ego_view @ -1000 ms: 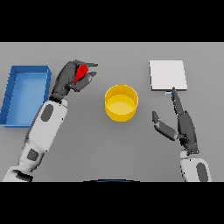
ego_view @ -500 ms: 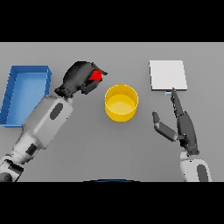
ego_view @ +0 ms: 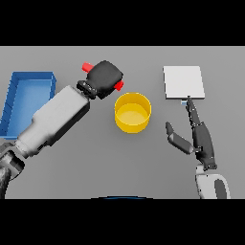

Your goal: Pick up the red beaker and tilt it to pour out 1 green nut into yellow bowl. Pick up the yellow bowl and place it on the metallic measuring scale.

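Left hand tips the red beaker beside the yellow bowl.

A blue tray [ego_view: 28,95] sits far left; the left hand [ego_view: 104,78] grips the red beaker [ego_view: 118,85] sideways, up-left of the yellow bowl [ego_view: 132,112]; the right hand [ego_view: 198,139] rests with straight fingers below the scale [ego_view: 183,82] on the grey worktop [ego_view: 110,162].

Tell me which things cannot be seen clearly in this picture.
- Red beaker: head view, mostly hidden by the left hand; its contents, any green nut included, are not visible.
- Blue tray: cut off by the left edge, partly behind the forearm.
- Scale: markings too small.
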